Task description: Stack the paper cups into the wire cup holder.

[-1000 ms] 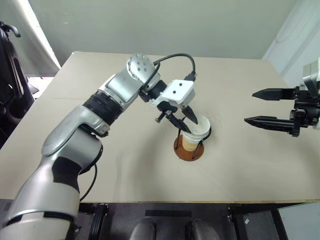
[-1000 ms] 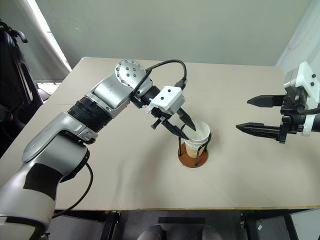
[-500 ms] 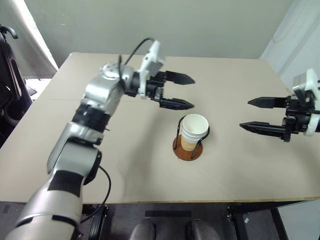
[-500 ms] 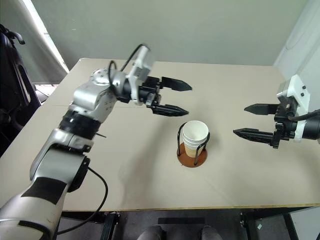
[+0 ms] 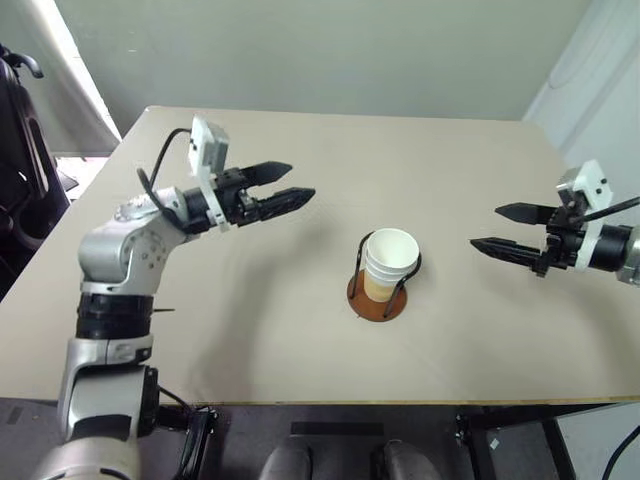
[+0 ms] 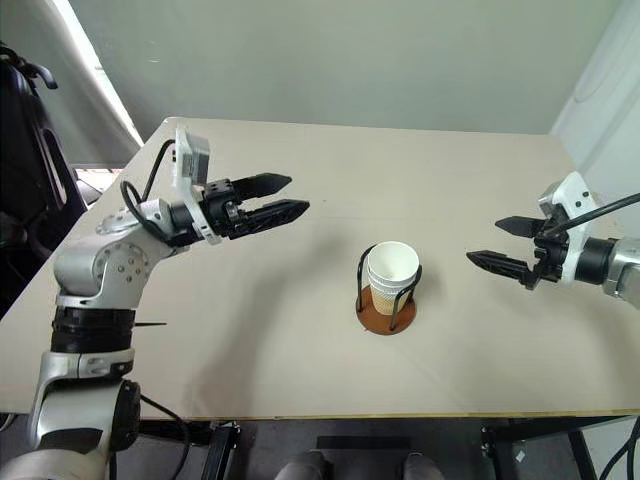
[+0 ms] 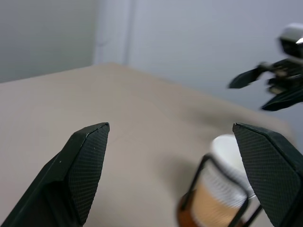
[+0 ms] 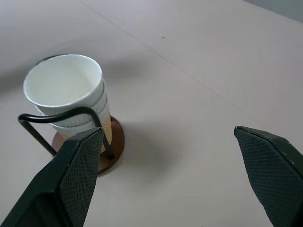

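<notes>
the paper cups (image 5: 390,262) sit nested one inside another in the wire cup holder (image 6: 386,305), which stands near the middle of the beige table (image 5: 300,330); three white rims show stacked at the top, with the tan side of the lowest cup visible between the black wire loops above the reddish-brown disc base. the stack sits upright, and the loops hug it on either side, which appears to be what keeps it from tipping. the left gripper (image 5: 290,184) hangs above the table well apart from the holder on the robot's left, fingers spread wide and empty, pointing toward the cups. the right gripper (image 6: 500,245) hovers on the opposite side, also well clear, jaws wide and holding nothing. no loose cup is seen on the table. judgement: stacking looks complete, and both arms stand clear so as not to disturb the stack.
</notes>
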Controlling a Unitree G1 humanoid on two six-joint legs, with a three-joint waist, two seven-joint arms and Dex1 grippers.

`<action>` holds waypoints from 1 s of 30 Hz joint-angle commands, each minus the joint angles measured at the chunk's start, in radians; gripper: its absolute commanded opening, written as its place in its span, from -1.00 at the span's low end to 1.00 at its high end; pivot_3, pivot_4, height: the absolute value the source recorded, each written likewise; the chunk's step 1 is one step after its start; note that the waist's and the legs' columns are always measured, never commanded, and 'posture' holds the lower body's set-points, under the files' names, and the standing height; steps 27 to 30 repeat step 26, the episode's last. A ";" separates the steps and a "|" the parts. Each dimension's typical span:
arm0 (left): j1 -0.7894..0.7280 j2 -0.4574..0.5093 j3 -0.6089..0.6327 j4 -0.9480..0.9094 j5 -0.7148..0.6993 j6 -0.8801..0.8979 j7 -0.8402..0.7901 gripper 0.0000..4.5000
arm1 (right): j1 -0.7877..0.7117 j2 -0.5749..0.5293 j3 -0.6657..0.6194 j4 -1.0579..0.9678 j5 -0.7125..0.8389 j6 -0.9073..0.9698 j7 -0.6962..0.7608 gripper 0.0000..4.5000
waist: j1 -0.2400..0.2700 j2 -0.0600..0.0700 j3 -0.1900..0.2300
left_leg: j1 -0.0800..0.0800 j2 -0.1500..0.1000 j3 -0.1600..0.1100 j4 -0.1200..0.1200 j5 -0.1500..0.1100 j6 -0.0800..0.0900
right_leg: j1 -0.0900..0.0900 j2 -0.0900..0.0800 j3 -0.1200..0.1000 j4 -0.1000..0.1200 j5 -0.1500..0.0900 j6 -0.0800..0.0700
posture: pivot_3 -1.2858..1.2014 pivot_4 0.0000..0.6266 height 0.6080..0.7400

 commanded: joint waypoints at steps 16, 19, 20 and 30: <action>0.072 -0.087 0.103 -0.050 0.142 -0.111 0.304 0.99 | -0.041 0.153 -0.021 0.046 -0.119 -0.077 -0.202 1.00 | -0.004 0.000 0.000 | 0.004 0.000 0.000 -0.004 0.000 0.000 | 0.003 -0.002 0.000 -0.002 0.001 -0.002 | 0.03 -0.52 1.00; 0.084 -0.092 0.107 -0.067 0.136 -0.105 0.315 0.99 | -0.046 0.180 -0.034 0.053 -0.105 -0.053 -0.229 1.00 | -0.004 0.000 0.000 | 0.004 0.000 0.000 -0.005 0.000 0.000 | 0.003 -0.003 0.000 -0.002 0.001 -0.002 | 0.03 -0.52 1.00; 0.088 -0.092 0.108 -0.072 0.135 -0.104 0.317 0.99 | -0.046 0.187 -0.037 0.050 -0.103 -0.049 -0.236 1.00 | -0.004 0.000 0.000 | 0.004 0.000 0.000 -0.005 0.000 0.000 | 0.002 -0.003 0.000 -0.002 0.001 -0.002 | 0.03 -0.52 1.00; 0.106 -0.112 0.128 -0.092 0.130 -0.097 0.370 0.99 | -0.060 0.235 -0.057 0.052 -0.099 -0.048 -0.290 1.00 | -0.005 0.000 0.000 | 0.004 0.000 0.000 -0.007 0.000 -0.001 | 0.002 -0.003 0.000 -0.002 0.001 -0.003 | 0.03 -0.52 1.00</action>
